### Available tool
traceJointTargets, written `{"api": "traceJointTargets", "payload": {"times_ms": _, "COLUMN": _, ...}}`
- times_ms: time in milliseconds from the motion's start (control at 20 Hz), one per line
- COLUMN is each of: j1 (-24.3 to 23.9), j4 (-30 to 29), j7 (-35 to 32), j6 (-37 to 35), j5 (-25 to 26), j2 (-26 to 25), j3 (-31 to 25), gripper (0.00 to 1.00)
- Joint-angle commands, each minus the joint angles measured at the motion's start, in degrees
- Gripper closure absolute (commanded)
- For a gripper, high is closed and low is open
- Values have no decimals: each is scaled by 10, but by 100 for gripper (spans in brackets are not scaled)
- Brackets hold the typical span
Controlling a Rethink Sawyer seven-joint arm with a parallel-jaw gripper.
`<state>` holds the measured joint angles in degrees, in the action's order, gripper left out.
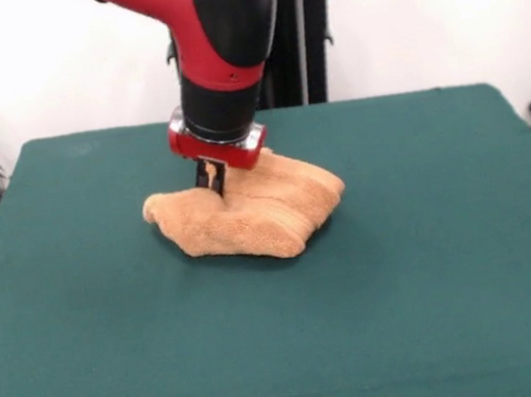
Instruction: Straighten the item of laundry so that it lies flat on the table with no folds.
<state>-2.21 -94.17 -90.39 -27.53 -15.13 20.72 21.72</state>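
From the front camera, the red and black Sawyer arm point(218, 49) comes down from the top of the picture, its black wrist and red collar hanging low over the middle of the large rectangular table point(431, 285) with its dark green felt-like top. Below the collar the short dark jaws point(210, 179) reach down into the upper left part of the light orange-tan, fluffy terry-cloth towel point(258, 214); their tips are sunk in the pile, and a bit of orange cloth shows between them, so they appear to be pinching the towel there. The towel is not flat: it lies bunched in a thick, rumpled heap with several soft ridges and folds running across it, its left end rounded and low, its right side humped higher. It sits near the table's middle, somewhat toward the far side, well away from every edge. Behind the table stands the robot's black pedestal point(308, 33) against a white wall point(437, 13).
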Motion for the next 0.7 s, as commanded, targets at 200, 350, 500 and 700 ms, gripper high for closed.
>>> {"api": "traceJointTargets", "payload": {"times_ms": 200, "j1": 58, "j4": 99, "j7": -177, "j6": -338, "j5": 0, "j2": 52, "j3": 21, "gripper": 100}}
{"api": "traceJointTargets", "payload": {"times_ms": 350, "j1": 68, "j4": 124, "j7": -199, "j6": -416, "j5": 1, "j2": 70, "j3": 37, "gripper": 100}}
{"api": "traceJointTargets", "payload": {"times_ms": 500, "j1": 72, "j4": 150, "j7": -216, "j6": -478, "j5": 0, "j2": 76, "j3": 49, "gripper": 100}}
{"api": "traceJointTargets", "payload": {"times_ms": 700, "j1": 74, "j4": 204, "j7": -224, "j6": -541, "j5": 10, "j2": 64, "j3": 62, "gripper": 100}}
